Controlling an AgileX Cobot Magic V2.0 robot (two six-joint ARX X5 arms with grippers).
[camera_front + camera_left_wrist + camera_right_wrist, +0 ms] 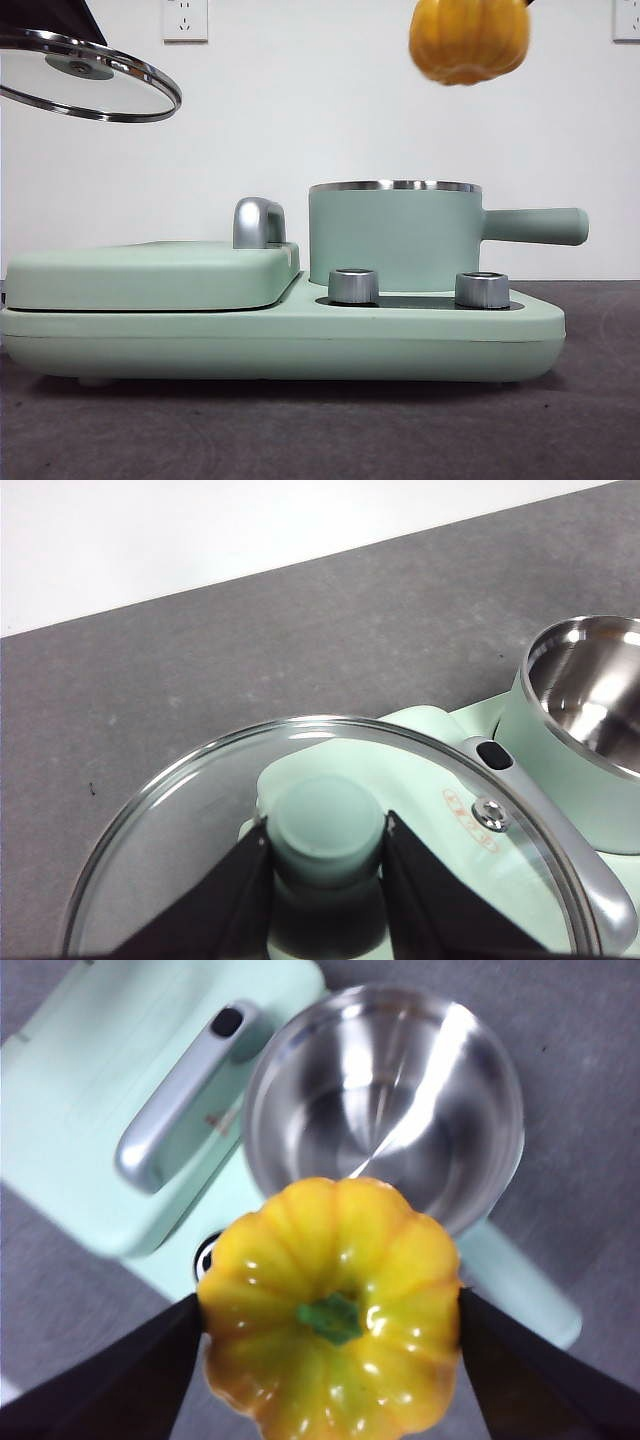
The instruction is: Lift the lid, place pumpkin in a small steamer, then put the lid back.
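The glass lid (85, 75) hangs tilted high at the front view's upper left. My left gripper (327, 855) is shut on its mint-green knob (328, 825). The yellow-orange pumpkin (468, 40) floats high above the small steamer (395, 235), slightly to its handle side. In the right wrist view my right gripper (332, 1335) is shut on the pumpkin (330, 1305), its green stem facing the camera. The steamer (385, 1100) stands open below, its steel bowl empty, and its long handle (535, 226) points right.
The steamer stands on a wide mint-green appliance base (280, 335) with two silver knobs (353, 286) in front. Left of the pot lies a flat rectangular cover (150, 275) with a chrome handle (258, 222). Dark grey table surface surrounds the base.
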